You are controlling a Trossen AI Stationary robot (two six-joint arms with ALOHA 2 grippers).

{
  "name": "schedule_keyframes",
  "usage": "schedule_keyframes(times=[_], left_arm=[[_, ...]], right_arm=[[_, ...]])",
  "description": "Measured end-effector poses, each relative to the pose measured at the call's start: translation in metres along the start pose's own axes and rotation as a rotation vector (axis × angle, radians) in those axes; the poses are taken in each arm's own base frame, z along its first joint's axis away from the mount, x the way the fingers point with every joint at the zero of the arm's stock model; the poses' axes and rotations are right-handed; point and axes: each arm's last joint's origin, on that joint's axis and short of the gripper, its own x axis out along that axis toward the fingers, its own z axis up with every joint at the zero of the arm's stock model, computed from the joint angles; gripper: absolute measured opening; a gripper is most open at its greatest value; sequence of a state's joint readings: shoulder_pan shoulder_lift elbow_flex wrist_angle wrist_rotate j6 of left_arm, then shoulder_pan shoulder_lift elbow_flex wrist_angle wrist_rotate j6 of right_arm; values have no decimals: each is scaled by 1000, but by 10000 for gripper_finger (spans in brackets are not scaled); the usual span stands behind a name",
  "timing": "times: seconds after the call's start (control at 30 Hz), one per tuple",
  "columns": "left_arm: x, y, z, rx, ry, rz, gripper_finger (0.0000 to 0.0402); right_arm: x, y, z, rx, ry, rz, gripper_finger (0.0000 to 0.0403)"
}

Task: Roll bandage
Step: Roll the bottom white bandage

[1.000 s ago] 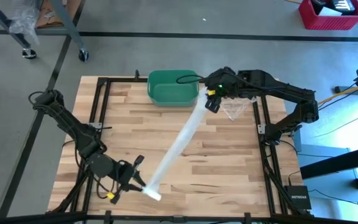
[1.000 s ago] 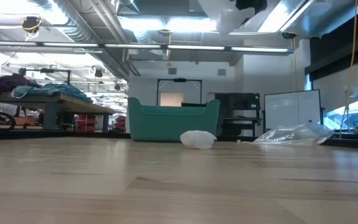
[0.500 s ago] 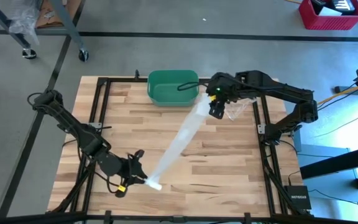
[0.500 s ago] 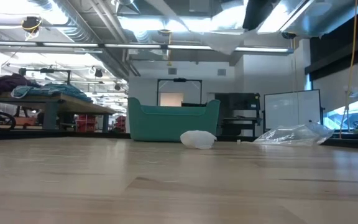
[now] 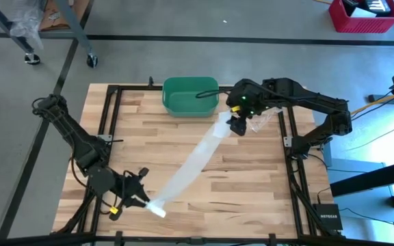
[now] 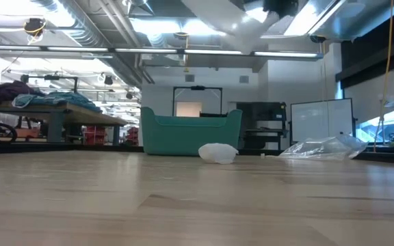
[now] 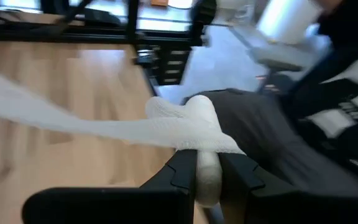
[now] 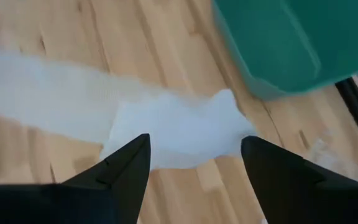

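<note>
Left gripper: clamped on the roll, near the table's front left corner.
Bandage: a strip stretched from the roll toward the bin.
Right gripper: fingers spread, above the strip's far end by the bin.

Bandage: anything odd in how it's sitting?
Yes. The bandage hangs unrolled and slack across the table, from the left gripper near the front edge up to the right gripper beside the green bin.
</note>
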State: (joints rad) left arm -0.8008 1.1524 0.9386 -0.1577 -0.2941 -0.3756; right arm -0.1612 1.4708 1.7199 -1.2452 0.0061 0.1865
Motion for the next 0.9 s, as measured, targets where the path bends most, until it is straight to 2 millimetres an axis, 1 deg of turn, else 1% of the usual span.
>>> schedule_keyframes(times=[0.1,0.2,0.27,0.33,0.4,0.47,0.57,0.63,0.7,0.77,0.9], left_arm=[[-1,6,-1,6,-6,101,33],[0,12,-2,4,7,148,33],[0,14,-3,-19,21,159,33],[0,15,-3,-23,29,166,33],[0,14,-2,-1,14,160,33],[0,13,4,14,-36,144,33],[-2,10,15,27,-141,113,33],[-4,9,24,43,-229,114,33],[-6,9,33,57,-328,159,33],[-9,13,44,75,-429,220,33],[-14,22,61,132,-571,311,33]], right_arm=[[3,2,8,48,-61,23,254],[6,2,13,56,-100,19,254],[5,2,7,71,-19,77,254],[1,-2,1,77,57,86,254],[-5,-4,-1,90,42,46,254],[-9,3,-7,64,6,19,254],[-8,25,-21,-28,-17,76,254],[-3,45,-34,-101,-63,120,254],[0,64,-46,-174,-203,136,254],[7,84,-58,-228,-388,155,254],[31,124,-79,-325,-749,242,254]])
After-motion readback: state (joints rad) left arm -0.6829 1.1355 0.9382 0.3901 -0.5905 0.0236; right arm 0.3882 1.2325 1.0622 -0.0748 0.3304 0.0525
